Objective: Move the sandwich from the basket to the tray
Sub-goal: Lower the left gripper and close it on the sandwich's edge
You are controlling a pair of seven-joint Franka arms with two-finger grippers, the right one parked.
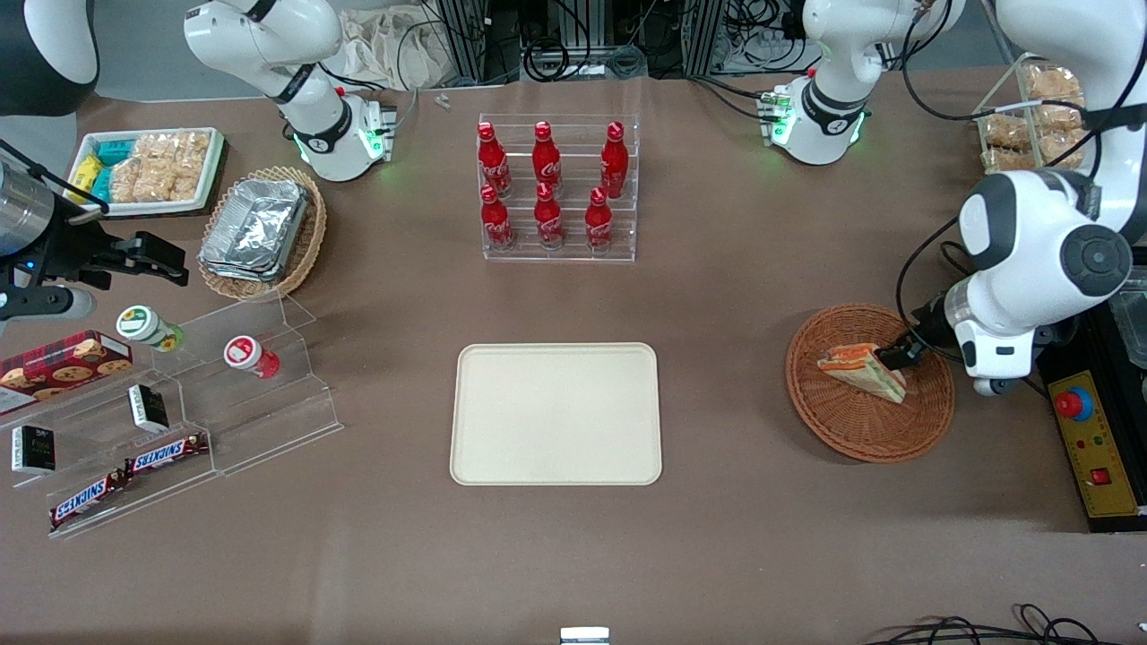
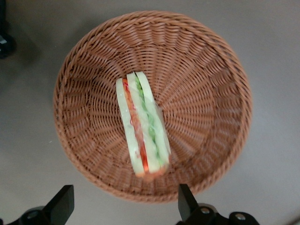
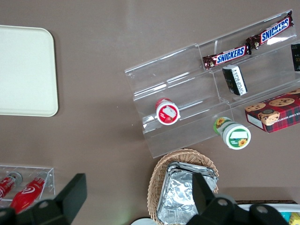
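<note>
Sandwich [image 2: 143, 126] lying in basket [image 2: 211, 70], not yet lifted. Pincer [image 2: 125, 204] spread wide, empty, poised just above sandwich. Tray [image 1: 556, 414] bare, well apart on table [image 1: 717, 537]. Grasp, carry, placement all remaining.

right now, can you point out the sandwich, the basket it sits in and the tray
sandwich [image 2: 143, 125]: left wrist view, on the middle of its layered cut edge
basket [image 1: 927, 421]: front view, on bare wicker of its rim
tray [image 1: 556, 414]: front view, on its bare flat middle
</note>
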